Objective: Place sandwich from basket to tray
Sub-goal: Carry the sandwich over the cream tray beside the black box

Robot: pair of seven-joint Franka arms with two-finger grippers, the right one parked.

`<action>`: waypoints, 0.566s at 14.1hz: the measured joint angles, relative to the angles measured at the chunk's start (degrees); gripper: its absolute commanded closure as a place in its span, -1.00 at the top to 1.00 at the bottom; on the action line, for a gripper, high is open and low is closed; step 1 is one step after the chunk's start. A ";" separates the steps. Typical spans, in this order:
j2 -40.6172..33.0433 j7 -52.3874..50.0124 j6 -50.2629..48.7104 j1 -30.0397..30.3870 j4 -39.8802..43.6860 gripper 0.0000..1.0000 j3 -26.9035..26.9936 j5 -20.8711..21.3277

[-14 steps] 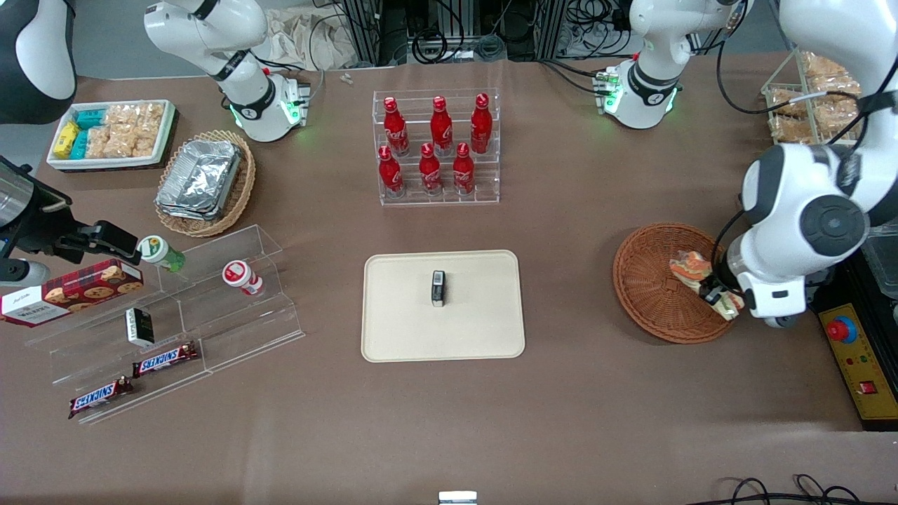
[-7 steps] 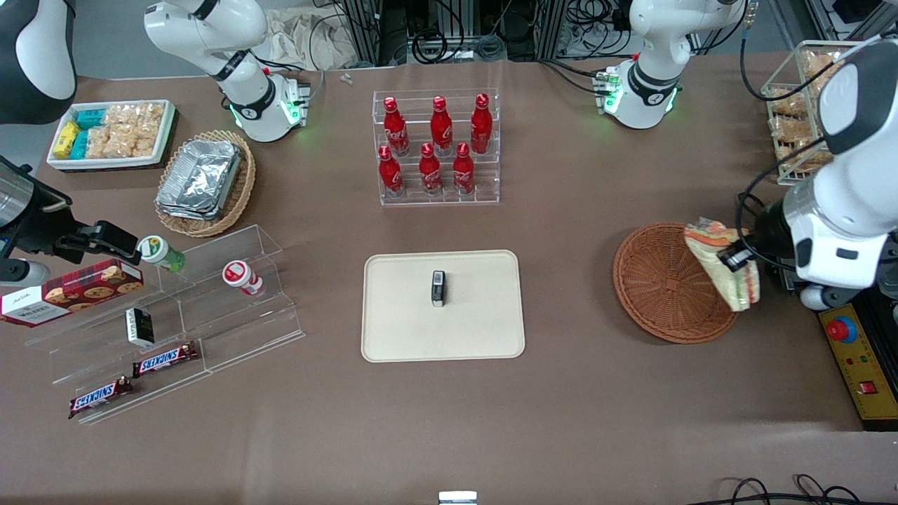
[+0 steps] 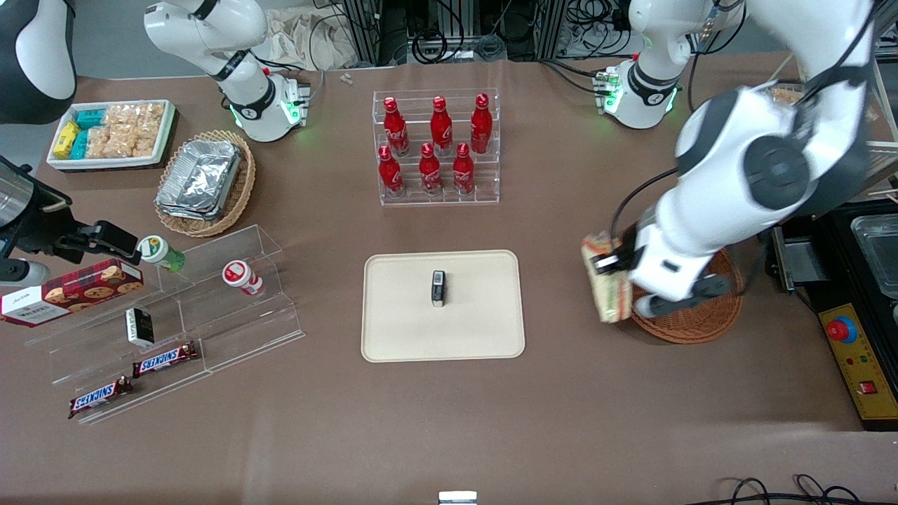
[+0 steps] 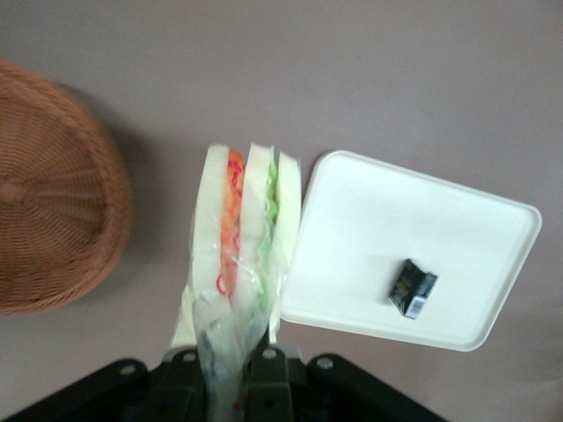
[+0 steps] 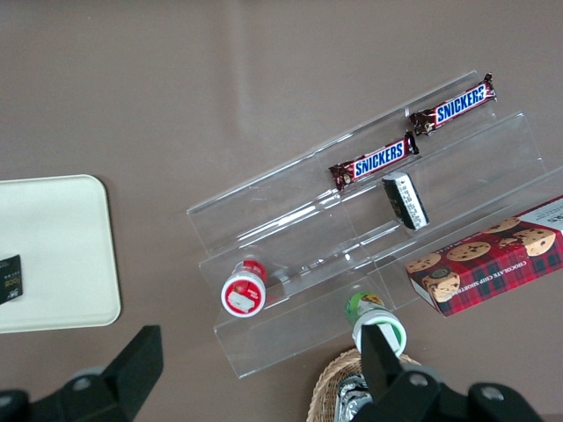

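- Brown tabletop [image 3: 575, 393] is being shared by the tray [image 3: 484, 330], the basket [image 3: 701, 322], a rack of red bottles [image 3: 436, 147] and clear display steps [image 3: 231, 330] toward the parked arm's end.
- The sandwich [image 3: 605, 280] is being held in the air by the gripper [image 3: 612, 265], above bare table between the basket and the tray, just at the basket's rim.
- In the wrist view, the sandwich [image 4: 239, 237] is being clamped at its narrow wrapped end by the fingers [image 4: 264, 374], with its orange and green filling layers being shown edge-on.
- The basket [image 4: 53, 193] is being left with nothing visible in it, partly covered by the arm in the front view.
- A small dark packet [image 3: 438, 287] is being carried by the tray near its middle; the same packet [image 4: 413, 287] is being seen on the tray [image 4: 352, 220] from the wrist.
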 measured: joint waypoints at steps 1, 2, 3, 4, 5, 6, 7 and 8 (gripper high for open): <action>1.71 -0.08 2.88 -1.85 -1.23 -1.00 0.00 0.19; 3.56 -0.32 4.52 -3.57 -1.96 -1.00 0.02 1.22; 5.51 -0.95 5.57 -5.10 -2.34 -1.00 0.03 3.43; 7.66 -2.08 6.99 -6.56 -2.47 -1.00 0.05 5.72; 9.91 -3.92 9.05 -7.97 -2.52 -1.00 0.09 7.88; 12.22 -6.27 11.23 -9.27 -2.55 -1.00 0.12 10.19; 14.50 -8.69 13.09 -10.42 -2.56 -1.00 0.16 12.54; 16.61 -10.68 14.52 -11.40 -2.55 -1.00 0.16 14.49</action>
